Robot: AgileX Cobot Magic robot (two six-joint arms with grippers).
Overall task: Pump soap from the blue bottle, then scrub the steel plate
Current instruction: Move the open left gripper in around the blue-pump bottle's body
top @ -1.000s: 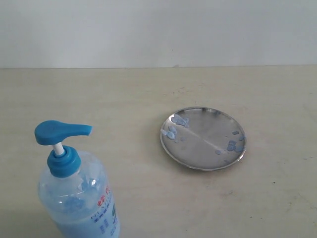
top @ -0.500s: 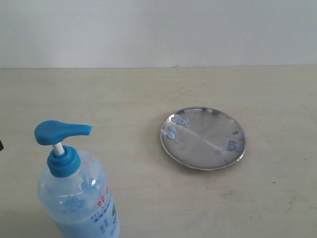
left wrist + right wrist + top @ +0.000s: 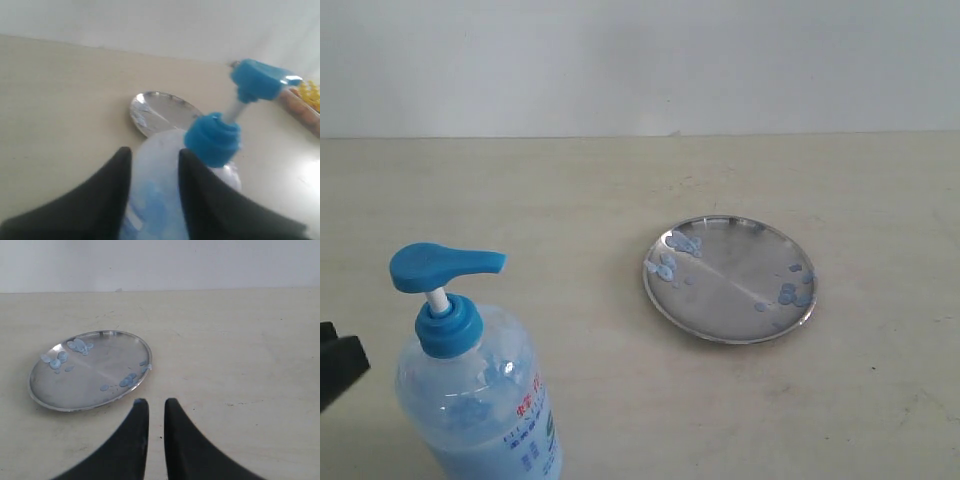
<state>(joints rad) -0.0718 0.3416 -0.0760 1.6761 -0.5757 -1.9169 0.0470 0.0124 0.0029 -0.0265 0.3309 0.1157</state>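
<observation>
Pincer of the left arm (image 3: 154, 155) shows as a dark shape at the left edge of the exterior view, just beside the blue bottle (image 3: 480, 400) and apart from it. Its fingers (image 3: 117, 172) stand spread and hold nothing, and the wrist view shows the bottle through the gap. The bottle stands upright at the near left of the worktop (image 3: 570, 200), its pump head (image 3: 445, 265) raised with the spout pointing right, and pale blue soap (image 3: 495, 455) fills its lower part. Well to the right, the steel plate (image 3: 730, 290) lies flat, with small blue blobs (image 3: 680, 243) along its left and right rims. The right pincer (image 3: 155, 402) hovers near the plate, its fingers drawn almost together and holding nothing.
</observation>
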